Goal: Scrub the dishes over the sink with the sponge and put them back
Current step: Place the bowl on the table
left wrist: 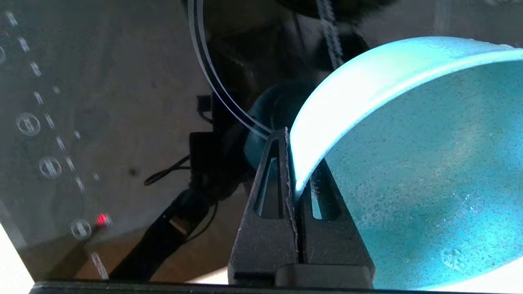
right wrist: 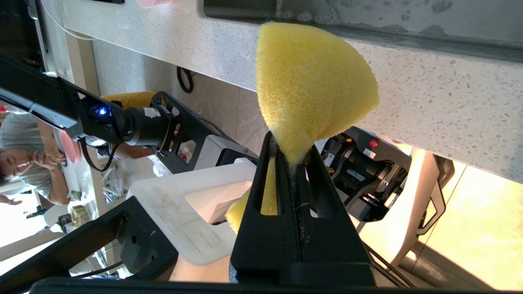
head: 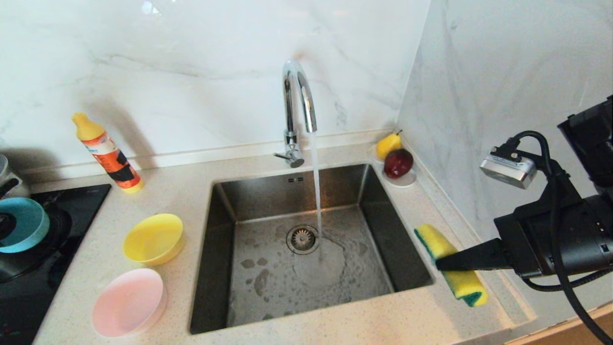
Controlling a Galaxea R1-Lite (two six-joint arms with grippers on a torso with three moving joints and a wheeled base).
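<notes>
At the far left edge of the head view, the blue bowl [head: 21, 224] is being held over the black cooktop [head: 72, 206], tilted so its opening faces the sink side. In the left wrist view the left gripper [left wrist: 295, 179] is being seen pressed together on the bowl's thin rim [left wrist: 327, 126], one finger inside the wall and one outside; an edge pinch of this kind leaves the inner surface free for scrubbing.

At the right of the head view, the right gripper [head: 443, 262] is being kept squeezed on the sponge [head: 450, 266], which is being carried above the counter [head: 335, 326] just beside the sink's right rim. The right wrist view shows the sponge [right wrist: 310, 90] being crushed at its middle between the fingers, so that a broad yellow end fans out ahead of them, presumably to serve as the working face. The green layer is being shown along one edge in the head view.

The sink [head: 225, 201] is lying at centre frame, with water being run from the tap [head: 299, 100] onto the basin floor near the drain [head: 302, 238].

The yellow bowl [head: 153, 238] and the pink bowl [head: 128, 302] are being left on the counter at lower left, near each other and apparently untouched. Bowl and sponge are being held well apart, so scrubbing is judged not yet begun; both are likely to be brought together over the basin.
</notes>
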